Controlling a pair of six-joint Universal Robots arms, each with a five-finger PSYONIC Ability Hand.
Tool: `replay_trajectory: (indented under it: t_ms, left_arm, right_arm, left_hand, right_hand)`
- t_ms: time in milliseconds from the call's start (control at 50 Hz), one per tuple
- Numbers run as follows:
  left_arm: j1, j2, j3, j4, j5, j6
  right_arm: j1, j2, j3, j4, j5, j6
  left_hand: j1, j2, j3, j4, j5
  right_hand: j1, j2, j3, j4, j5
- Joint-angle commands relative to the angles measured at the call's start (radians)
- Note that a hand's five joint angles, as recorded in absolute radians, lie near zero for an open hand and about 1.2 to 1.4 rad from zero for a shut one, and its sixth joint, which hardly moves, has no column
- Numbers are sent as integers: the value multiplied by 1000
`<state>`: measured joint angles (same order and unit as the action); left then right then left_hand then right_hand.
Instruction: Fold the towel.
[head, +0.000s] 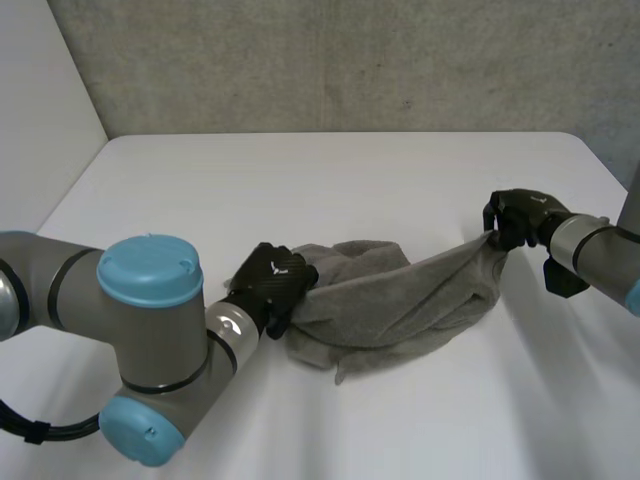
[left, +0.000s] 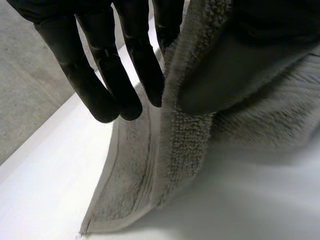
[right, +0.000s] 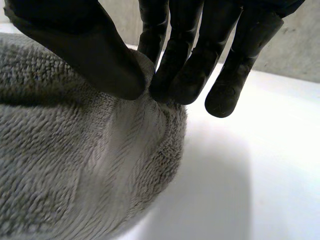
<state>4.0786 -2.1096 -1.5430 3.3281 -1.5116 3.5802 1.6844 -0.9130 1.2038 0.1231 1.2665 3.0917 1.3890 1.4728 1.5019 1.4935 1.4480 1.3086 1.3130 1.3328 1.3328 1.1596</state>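
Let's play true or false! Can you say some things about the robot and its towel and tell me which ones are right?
1. The towel is grey. True.
2. The towel is folded into a neat square. False: it lies bunched and crumpled on the white table.
3. The right hand pinches one end of the towel and holds it up off the table. True.
4. The left hand is far away from the towel. False: it is at the towel's other end, with an edge of the towel held in its fingers.
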Motion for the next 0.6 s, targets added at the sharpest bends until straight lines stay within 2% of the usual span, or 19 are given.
replay_trajectory:
  t_ms: [20,120,180,220,240,260,280,320,340,380,440,500,540,600]
  left_arm:
    - [13,-9,70,-1,-2,-29]
    - [23,-6,162,-2,-7,-20]
    - [36,3,250,-1,-10,-18]
    - [51,0,392,4,-15,0]
    - [51,0,393,4,-15,0]
    - [55,-10,502,13,-16,30]
    - [55,-10,503,13,-16,31]
    - [57,-76,755,46,-41,133]
    - [57,-76,756,47,-41,134]
    - [59,-115,964,100,-94,218]
    - [57,-116,1032,123,-118,233]
    - [57,-96,1052,136,-133,224]
    - [57,-43,959,93,-131,200]
    - [63,-9,854,62,-121,187]
  right_arm:
    - [1,-58,-18,-5,-1,-5]
    - [17,-132,-36,-57,2,-35]
    - [24,-193,-36,-145,5,-51]
    - [34,-233,-35,-318,10,-54]
    - [34,-233,-35,-319,10,-54]
    - [44,-248,-27,-450,22,-57]
    - [44,-248,-27,-451,22,-58]
    - [75,-283,-24,-754,77,-70]
    - [75,-283,-24,-755,77,-70]
    - [95,-306,-33,-942,155,-117]
    - [95,-310,-44,-950,177,-143]
    - [95,-308,-75,-861,160,-170]
    - [95,-300,-87,-666,113,-183]
    - [95,-296,-86,-565,85,-196]
  left_hand:
    - [7,-77,-106,-97,-226]
    - [7,-77,-106,-97,-226]
    - [7,-77,-106,-97,-226]
    - [7,-77,-106,-97,-226]
    - [7,-77,-106,-97,-226]
    - [7,-77,-106,-97,-226]
    - [7,-77,-106,-97,-226]
    - [7,-77,-106,-97,-226]
    - [7,-77,-106,-97,-226]
    - [7,-77,-106,-97,-226]
    - [7,-77,-106,-97,-226]
    - [7,-77,-106,-97,-226]
    - [7,-77,-106,-97,-226]
    - [7,-77,-106,-97,-226]
  right_hand:
    - [88,83,63,63,62]
    - [88,83,63,63,62]
    - [88,83,63,63,62]
    - [88,83,63,63,62]
    - [88,83,63,63,62]
    - [88,83,63,63,62]
    - [88,83,63,63,62]
    - [88,83,63,63,62]
    - [88,83,63,63,62]
    - [88,83,63,63,62]
    - [88,83,63,63,62]
    - [88,83,63,63,62]
    - [88,83,63,63,62]
    - [88,83,63,63,62]
